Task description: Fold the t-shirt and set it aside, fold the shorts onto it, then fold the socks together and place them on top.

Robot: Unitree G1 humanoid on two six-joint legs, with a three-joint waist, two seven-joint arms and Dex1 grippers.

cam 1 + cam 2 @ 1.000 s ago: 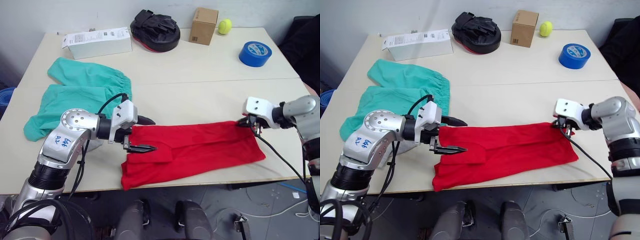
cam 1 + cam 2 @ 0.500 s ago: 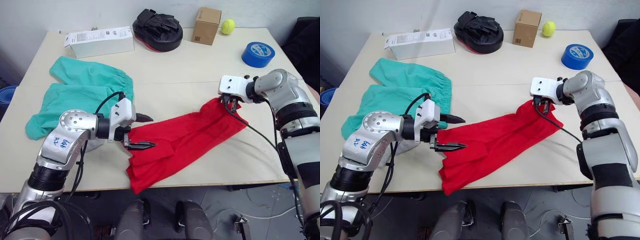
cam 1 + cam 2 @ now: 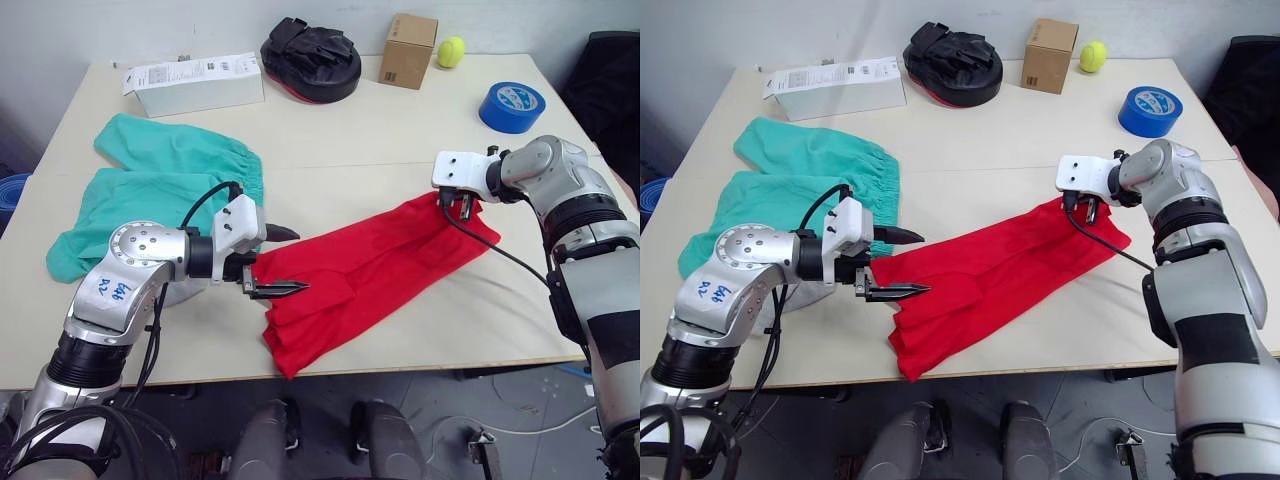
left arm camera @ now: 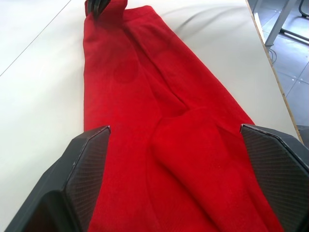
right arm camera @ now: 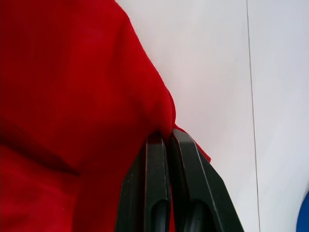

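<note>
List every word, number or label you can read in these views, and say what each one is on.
"D2", roughly: blue handwriting on the left arm's silver housing; the second line is unclear.
White box: printed label, too small to read.
Blue tape roll: white printing, too blurred to read.
Cardboard box: no legible text.

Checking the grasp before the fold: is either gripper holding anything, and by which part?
The right gripper is shut on the t-shirt, pinching its far right corner. The left gripper is open over the shirt's other end, holding nothing.
</note>
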